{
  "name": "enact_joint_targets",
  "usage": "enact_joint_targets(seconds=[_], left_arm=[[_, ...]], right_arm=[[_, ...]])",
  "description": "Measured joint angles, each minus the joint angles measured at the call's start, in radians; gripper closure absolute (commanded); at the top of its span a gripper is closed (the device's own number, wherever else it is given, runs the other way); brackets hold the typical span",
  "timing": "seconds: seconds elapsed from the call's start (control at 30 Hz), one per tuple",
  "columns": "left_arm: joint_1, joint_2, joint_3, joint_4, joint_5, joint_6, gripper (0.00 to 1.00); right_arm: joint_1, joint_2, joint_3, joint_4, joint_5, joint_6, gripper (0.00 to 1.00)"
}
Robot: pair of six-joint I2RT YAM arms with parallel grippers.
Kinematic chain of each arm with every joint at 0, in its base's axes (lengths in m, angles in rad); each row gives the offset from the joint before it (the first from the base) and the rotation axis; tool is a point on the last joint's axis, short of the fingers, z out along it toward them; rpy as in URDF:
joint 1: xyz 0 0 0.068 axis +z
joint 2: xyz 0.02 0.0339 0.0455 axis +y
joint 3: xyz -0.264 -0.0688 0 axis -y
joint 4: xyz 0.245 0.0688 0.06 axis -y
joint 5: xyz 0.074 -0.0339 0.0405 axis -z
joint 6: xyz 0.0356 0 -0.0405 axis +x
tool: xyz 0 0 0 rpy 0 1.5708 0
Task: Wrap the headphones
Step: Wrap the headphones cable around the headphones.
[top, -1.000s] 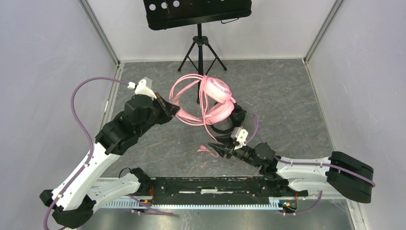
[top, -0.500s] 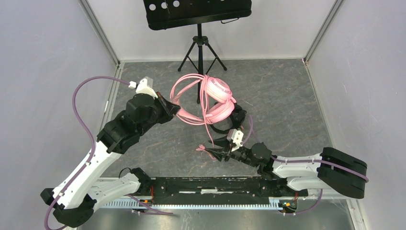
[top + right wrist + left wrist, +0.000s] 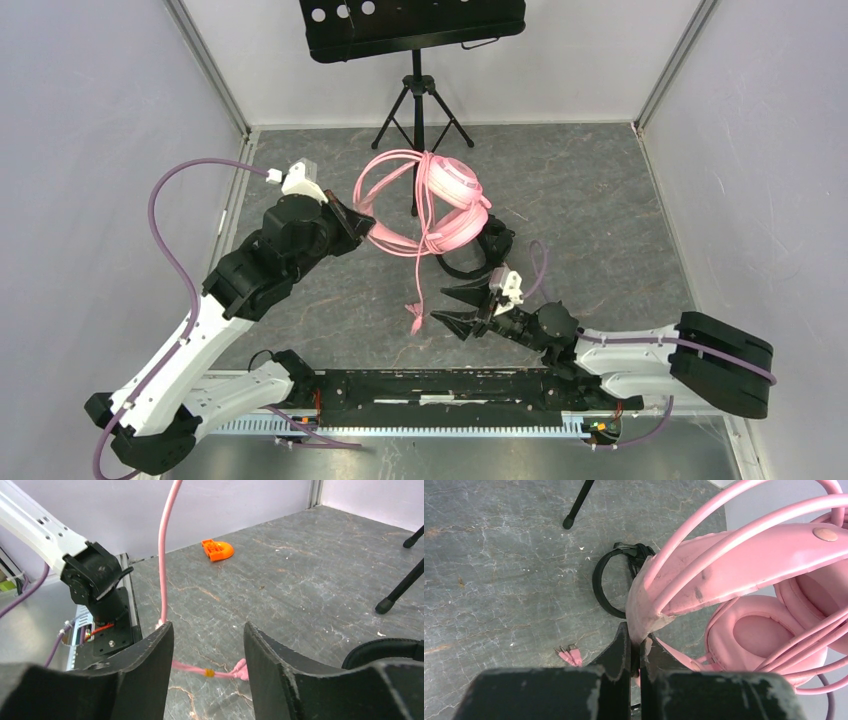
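Note:
The pink headphones hang above the floor, their long pink cable looped around the headband. My left gripper is shut on the pink headband. One strand of cable drops straight down, and its plug end hangs above the floor. My right gripper stands open just right of that end, with nothing held; the plugs show beyond its jaws. The black headphones lie on the floor under the pink pair.
A black music stand on tripod legs stands at the back, close behind the headphones. A small orange piece lies on the grey floor. Walls close in on both sides.
My right gripper has opened and let go of the pink cable end, which has swung left and now hangs above the floor. The left gripper has kept its hold.

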Motion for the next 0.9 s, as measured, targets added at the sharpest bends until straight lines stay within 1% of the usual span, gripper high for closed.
enact_joint_targets(seconds=[0.07, 0.17, 0.3, 0.43, 0.53, 0.63, 0.7, 0.9], left_arm=[[0.0, 0.002, 0.0, 0.0, -0.002, 0.0, 0.98], [0.0, 0.006, 0.0, 0.0, -0.003, 0.0, 0.98], [0.0, 0.014, 0.003, 0.0, -0.003, 0.0, 0.98], [0.0, 0.02, 0.012, 0.0, -0.003, 0.0, 0.98], [0.0, 0.021, 0.019, 0.0, -0.003, 0.0, 0.98], [0.0, 0.024, 0.028, 0.0, -0.002, 0.0, 0.98], [0.0, 0.026, 0.032, 0.0, -0.002, 0.0, 0.98], [0.0, 0.039, 0.057, -0.001, -0.002, 0.0, 0.98]], right_arm=[[0.001, 0.032, -0.009, 0.026, -0.005, -0.008, 0.38], [0.005, 0.105, -0.016, 0.076, -0.037, -0.026, 0.31], [0.023, 0.225, -0.015, 0.163, -0.111, -0.086, 0.31], [0.036, 0.357, -0.005, 0.246, -0.173, -0.187, 0.31], [0.04, 0.48, 0.027, 0.268, -0.193, -0.261, 0.27], [0.043, 0.577, 0.078, 0.269, -0.187, -0.327, 0.27], [0.046, 0.635, 0.13, 0.269, -0.153, -0.366, 0.28], [0.046, 0.737, 0.25, 0.275, -0.053, -0.43, 0.27]])
